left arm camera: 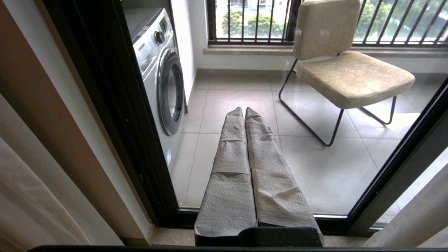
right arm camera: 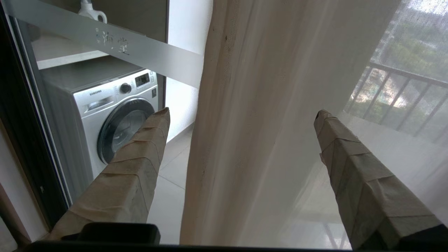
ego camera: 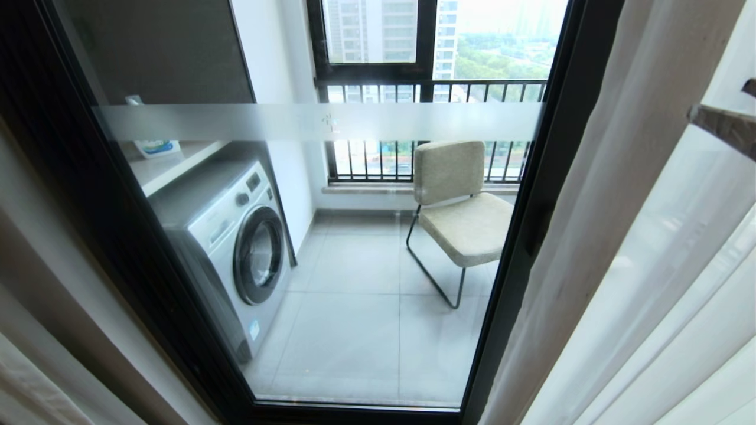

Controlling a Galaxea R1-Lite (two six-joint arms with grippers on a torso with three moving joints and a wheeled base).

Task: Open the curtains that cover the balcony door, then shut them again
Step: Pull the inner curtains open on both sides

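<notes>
Right pincer (right arm camera: 241, 115) hangs wide open, straddling the sheer curtains (right arm camera: 266, 105) bunched beside the uncovered balcony door (ego camera: 331, 236); left pincer (left arm camera: 244, 112) shut, idle. Thin fabric could slip out if it pinches shallow.

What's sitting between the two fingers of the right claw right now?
A hanging fold of the curtains, beige edge with white sheer beside it, hangs in the gap of the open right claw; neither finger presses it. The right wrist view shows this.
</notes>
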